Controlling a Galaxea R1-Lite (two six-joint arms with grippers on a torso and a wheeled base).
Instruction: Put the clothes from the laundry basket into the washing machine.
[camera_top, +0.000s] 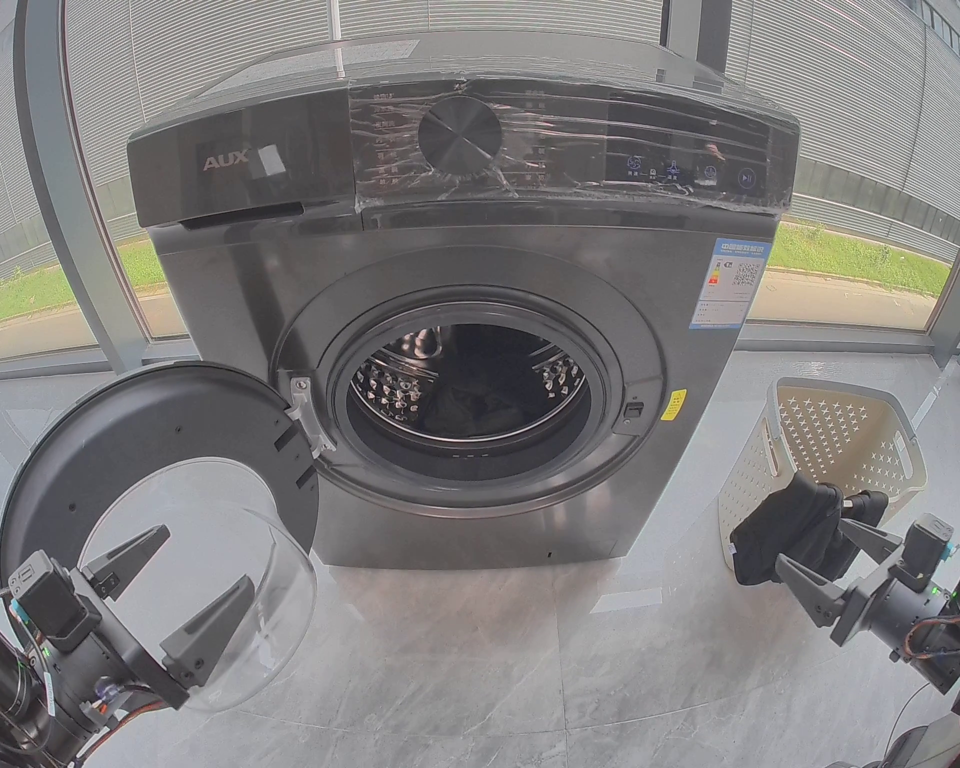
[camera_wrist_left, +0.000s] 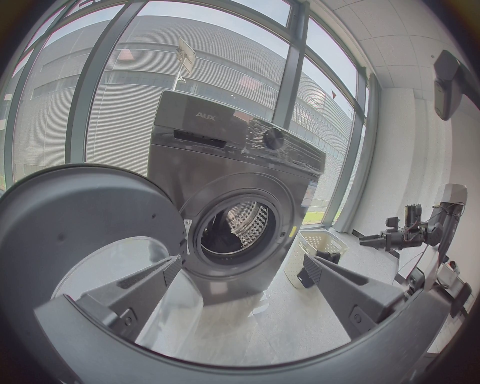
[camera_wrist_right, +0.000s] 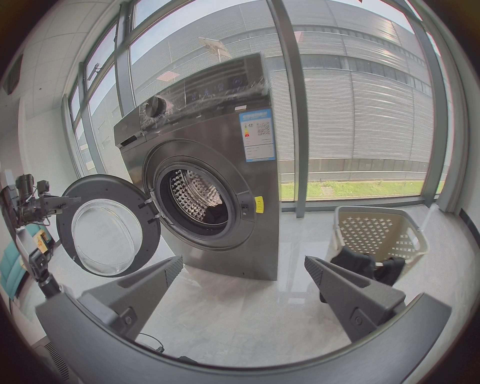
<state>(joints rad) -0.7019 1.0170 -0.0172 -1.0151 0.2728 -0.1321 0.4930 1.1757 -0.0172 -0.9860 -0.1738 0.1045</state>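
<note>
The washing machine (camera_top: 460, 300) is set on a pale tiled floor (camera_top: 560, 660) before tall windows (camera_top: 860, 120). Its round door (camera_top: 150, 440) is swung fully open to the robot's left, so the drum mouth (camera_top: 470, 395) is left exposed. A dark mass is seen low inside the drum, but what it is cannot be told. The control panel (camera_top: 560, 140) is covered with clear film, and an energy label (camera_top: 730, 283) and a small yellow sticker (camera_top: 674, 404) are fixed to the front.

The laundry basket (camera_top: 850, 430), cream and perforated, is placed to the right of the machine and stands upright on the floor. The black clothes (camera_top: 790, 520) are draped over its near rim.

The left gripper (camera_top: 205, 560) is held just before the open door's glass, its fingers spread and nothing grasped. The right gripper (camera_top: 812, 543) is held low by the basket, facing the black clothes, likewise released and empty
</note>
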